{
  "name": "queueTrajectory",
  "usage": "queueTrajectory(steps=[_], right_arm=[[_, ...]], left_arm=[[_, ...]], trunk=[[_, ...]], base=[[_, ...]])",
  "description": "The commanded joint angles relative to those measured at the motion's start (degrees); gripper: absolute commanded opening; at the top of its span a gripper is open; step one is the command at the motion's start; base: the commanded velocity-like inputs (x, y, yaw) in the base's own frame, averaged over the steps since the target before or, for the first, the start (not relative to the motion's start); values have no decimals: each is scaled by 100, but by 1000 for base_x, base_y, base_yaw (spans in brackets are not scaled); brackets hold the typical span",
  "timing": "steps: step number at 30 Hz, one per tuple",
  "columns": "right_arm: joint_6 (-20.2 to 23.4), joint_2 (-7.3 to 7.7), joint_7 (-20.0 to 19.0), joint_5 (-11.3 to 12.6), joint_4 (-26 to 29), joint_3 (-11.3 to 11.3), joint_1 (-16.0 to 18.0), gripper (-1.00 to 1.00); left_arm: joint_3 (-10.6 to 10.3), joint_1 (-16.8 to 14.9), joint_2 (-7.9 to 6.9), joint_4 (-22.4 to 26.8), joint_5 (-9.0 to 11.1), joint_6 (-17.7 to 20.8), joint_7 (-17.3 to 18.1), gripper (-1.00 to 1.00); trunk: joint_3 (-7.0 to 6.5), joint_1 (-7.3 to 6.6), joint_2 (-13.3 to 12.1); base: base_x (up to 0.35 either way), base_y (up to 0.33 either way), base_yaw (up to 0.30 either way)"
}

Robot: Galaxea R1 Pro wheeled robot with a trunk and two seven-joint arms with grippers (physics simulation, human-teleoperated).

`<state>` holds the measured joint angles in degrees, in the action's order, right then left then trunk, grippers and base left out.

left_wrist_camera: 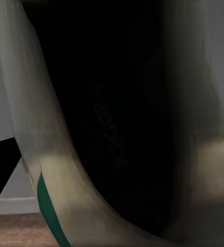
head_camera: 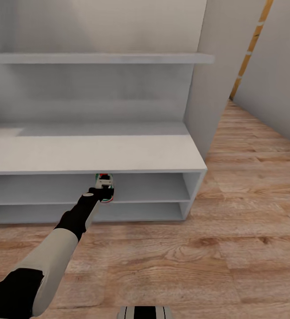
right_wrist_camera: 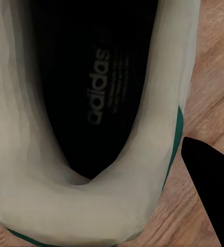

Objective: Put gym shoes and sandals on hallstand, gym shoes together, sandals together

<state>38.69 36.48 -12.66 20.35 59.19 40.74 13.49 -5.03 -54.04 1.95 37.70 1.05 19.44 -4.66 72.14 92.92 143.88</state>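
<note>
The hallstand stands on the wood-plank corridor floor, its right end near a grey wall panel. Its wide top is bare. Below run two long shelf compartments. A gym shoe is held in my gripper at the front edge of the upper compartment, left of centre; whether it rests on the shelf board cannot be told.

Pale grey walls, wood-plank floor, soft even light.
</note>
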Motion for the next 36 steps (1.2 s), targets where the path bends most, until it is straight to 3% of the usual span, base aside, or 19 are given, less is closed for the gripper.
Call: queueTrajectory(steps=[1,36], right_arm=[[34,-1,-26,-5,4,14,5,-100],[34,-1,-26,-5,4,15,5,-100]], left_arm=[[-24,-1,-6,9,9,30,-43,-100],[-24,7,-10,7,9,-134,-43,-100]], trunk=[[5,1,2],[5,1,2]], base=[[233,102,0],[59,9,0]])
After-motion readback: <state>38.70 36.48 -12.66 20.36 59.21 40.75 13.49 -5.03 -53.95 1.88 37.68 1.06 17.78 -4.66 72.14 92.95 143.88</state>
